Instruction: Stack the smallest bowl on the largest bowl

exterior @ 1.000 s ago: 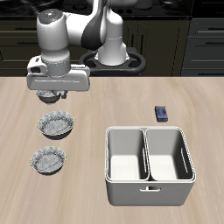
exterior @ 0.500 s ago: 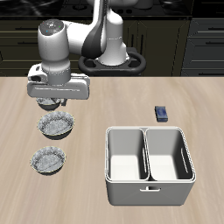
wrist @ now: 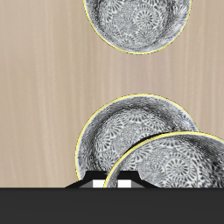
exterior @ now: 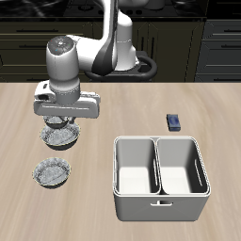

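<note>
Exterior view: the claw (exterior: 59, 120) hangs low near the back of the desk (exterior: 122, 99), pressed onto the small bowl (exterior: 56, 124), which shows as a dark crinkled shape tucked under it; the large bowl (exterior: 62, 141) sits directly below and a touch nearer the front edge, so the drop looks almost plumb, with only a slight forward shift needed; a paler, shallower third bowl (exterior: 52, 173) lies nearer the front, apart from the large one; a white two-part bin (exterior: 160, 195) and a small dark block (exterior: 174, 121) stand well off to the side.

Wrist view: the claw (wrist: 112, 183) shows as a wide dark bar with white-patched dark fingers, pinching the small bowl (wrist: 171, 171) by its rim; that bowl overlaps the large bowl (wrist: 118, 131) but sits off-centre to it; the third bowl (wrist: 140, 22) lies beyond on the pale wood-grain desk (wrist: 44, 87); all three are round, grey-silver, with ornate embossed insides and thin bright rims, so no long axis matters; I judge them rigid and slippery.
</note>
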{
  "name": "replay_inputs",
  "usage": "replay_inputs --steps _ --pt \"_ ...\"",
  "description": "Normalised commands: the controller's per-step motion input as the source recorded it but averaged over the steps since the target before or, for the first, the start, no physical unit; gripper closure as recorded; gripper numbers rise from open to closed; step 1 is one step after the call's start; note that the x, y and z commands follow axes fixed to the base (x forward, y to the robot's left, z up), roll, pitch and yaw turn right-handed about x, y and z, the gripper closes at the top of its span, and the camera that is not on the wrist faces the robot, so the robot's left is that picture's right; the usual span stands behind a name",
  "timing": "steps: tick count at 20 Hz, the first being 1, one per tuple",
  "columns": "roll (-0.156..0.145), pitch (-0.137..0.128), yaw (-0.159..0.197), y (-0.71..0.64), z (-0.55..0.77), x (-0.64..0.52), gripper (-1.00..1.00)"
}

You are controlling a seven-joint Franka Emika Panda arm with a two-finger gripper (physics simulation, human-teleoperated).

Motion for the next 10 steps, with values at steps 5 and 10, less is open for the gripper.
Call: replay_inputs --steps 5,10 --pt "-0.006 0.057 -0.011 0.08 -0.35 0.04 1.00" --pt "-0.032 0.106 0.011 0.07 -0.46 -0.01 1.00"
